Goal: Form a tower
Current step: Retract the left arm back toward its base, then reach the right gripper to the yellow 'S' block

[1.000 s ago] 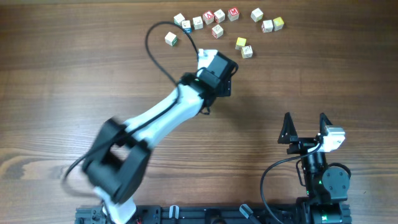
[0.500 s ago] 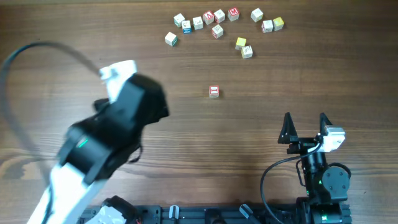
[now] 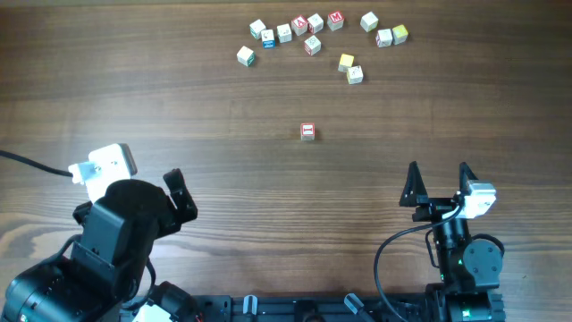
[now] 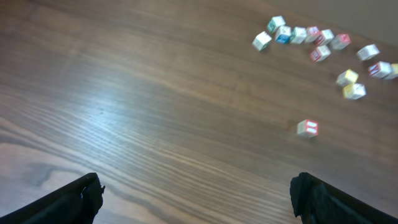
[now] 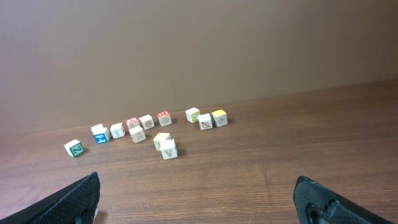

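Both arms sit at the near edge of the counter [image 3: 179,89], left gripper [image 4: 196,188] and right gripper [image 3: 439,183] spread wide, holding nothing. One red-marked cube [image 3: 307,131] stands alone mid-counter, well apart from the loose letter cubes [image 3: 312,44] scattered unstacked along the far side.
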### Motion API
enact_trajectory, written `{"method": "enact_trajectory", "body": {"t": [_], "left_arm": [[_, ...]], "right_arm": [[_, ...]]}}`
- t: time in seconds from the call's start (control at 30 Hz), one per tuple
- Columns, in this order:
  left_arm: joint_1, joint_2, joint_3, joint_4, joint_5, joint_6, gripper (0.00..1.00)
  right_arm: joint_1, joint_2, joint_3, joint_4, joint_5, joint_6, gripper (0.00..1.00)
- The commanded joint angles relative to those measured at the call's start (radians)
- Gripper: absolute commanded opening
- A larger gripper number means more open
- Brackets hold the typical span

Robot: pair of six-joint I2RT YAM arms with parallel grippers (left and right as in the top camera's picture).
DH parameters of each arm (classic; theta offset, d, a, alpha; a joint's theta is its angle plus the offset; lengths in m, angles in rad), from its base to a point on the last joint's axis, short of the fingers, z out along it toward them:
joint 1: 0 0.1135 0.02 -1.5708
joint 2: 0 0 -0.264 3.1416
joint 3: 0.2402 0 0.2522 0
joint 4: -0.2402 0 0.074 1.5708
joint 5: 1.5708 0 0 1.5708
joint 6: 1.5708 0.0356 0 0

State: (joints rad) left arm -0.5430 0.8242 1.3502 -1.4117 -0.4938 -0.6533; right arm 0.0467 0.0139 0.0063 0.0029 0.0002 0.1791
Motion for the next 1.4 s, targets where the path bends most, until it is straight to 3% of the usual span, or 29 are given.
{"method": "enact_trajectory", "body": {"t": [0.0,0.37,0.57,0.9,0.97,1.03,1.17,1.37], "left_arm": [[0.005,0.002,-0.002,-0.035,-0.056,-0.014,1.0],[0.005,0.002,-0.002,-0.218,-0.101,-0.014,1.0],[0.005,0.002,-0.002,-0.265,-0.011,-0.014,1.0],[0.005,0.002,-0.002,-0.265,0.048,-0.013,1.0],[0.005,0.002,-0.002,-0.265,0.048,-0.013,1.0],[0.005,0.002,-0.002,-0.265,0.048,-0.013,1.0],[0.005,0.002,-0.002,-0.265,0.048,-0.014,1.0],[0.005,0.002,-0.002,-0.265,0.048,-0.013,1.0]], "right_arm": [[-0.006,0.0,-0.001,0.003,-0.009,0.006,1.0],[-0.006,0.0,-0.001,0.003,-0.009,0.007,1.0],[-0.006,0.0,-0.001,0.003,-0.006,0.017,1.0],[-0.006,0.0,-0.001,0.018,-0.1,0.55,1.0],[-0.006,0.0,-0.001,0.016,-0.19,0.54,1.0],[-0.006,0.007,-0.001,0.024,-0.26,0.44,1.0],[-0.006,0.053,0.066,0.025,-0.26,0.377,1.0],[-0.006,0.33,0.284,-0.027,-0.276,0.235,1.0]]}}
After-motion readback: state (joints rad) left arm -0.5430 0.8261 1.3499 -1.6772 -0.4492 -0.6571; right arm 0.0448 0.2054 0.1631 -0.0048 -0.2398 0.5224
